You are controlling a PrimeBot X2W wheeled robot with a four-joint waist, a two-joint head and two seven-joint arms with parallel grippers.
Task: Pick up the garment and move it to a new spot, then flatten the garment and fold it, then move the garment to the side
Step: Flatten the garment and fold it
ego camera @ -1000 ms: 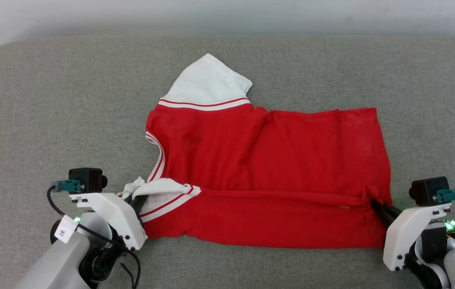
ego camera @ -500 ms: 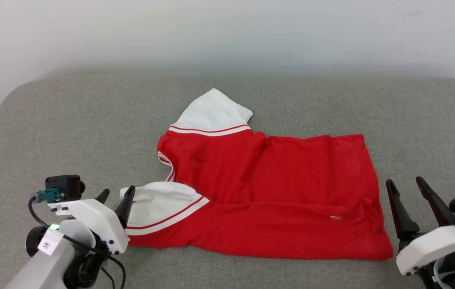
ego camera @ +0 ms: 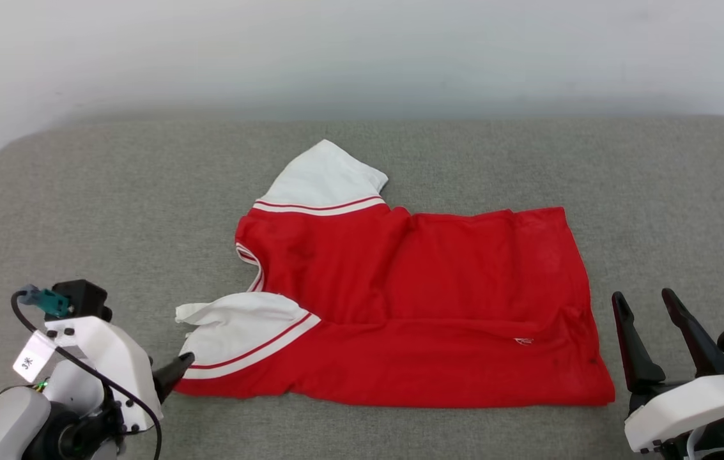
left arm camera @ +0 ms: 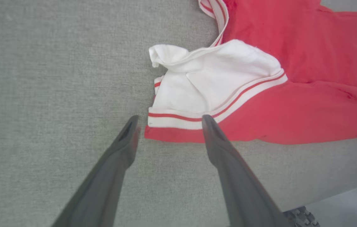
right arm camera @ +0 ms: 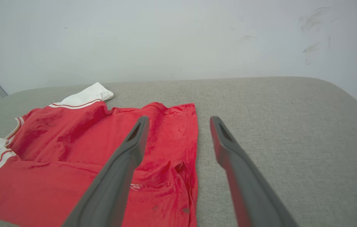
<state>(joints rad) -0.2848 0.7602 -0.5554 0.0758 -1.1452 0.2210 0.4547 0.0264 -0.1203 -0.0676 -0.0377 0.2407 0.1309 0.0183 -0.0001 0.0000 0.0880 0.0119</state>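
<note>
The garment [ego camera: 413, 287] lies on a grey cushion, a red shirt doubled over lengthwise. One white sleeve [ego camera: 320, 176] points to the far side and the other white sleeve [ego camera: 240, 332] lies at the near left. No lettering shows on the shirt. My left gripper [ego camera: 170, 378] stands open just off the near sleeve's striped trim [left arm camera: 178, 118], fingers [left arm camera: 124, 151] astride the shirt's corner without holding it. My right gripper [ego camera: 646, 300] stands open to the right of the hem [right arm camera: 194, 142], raised off the cushion and empty.
The grey cushion [ego camera: 80, 191] spreads wide on every side of the shirt, with rounded corners at the far left and far right. A white wall [ego camera: 362, 51] rises behind it. The cushion's near edge [left arm camera: 332, 186] drops off in the left wrist view.
A second ago both grippers were shut on the shirt's near edge; both have let go and opened. The left one has since drawn back and up. The head camera has tilted up.
</note>
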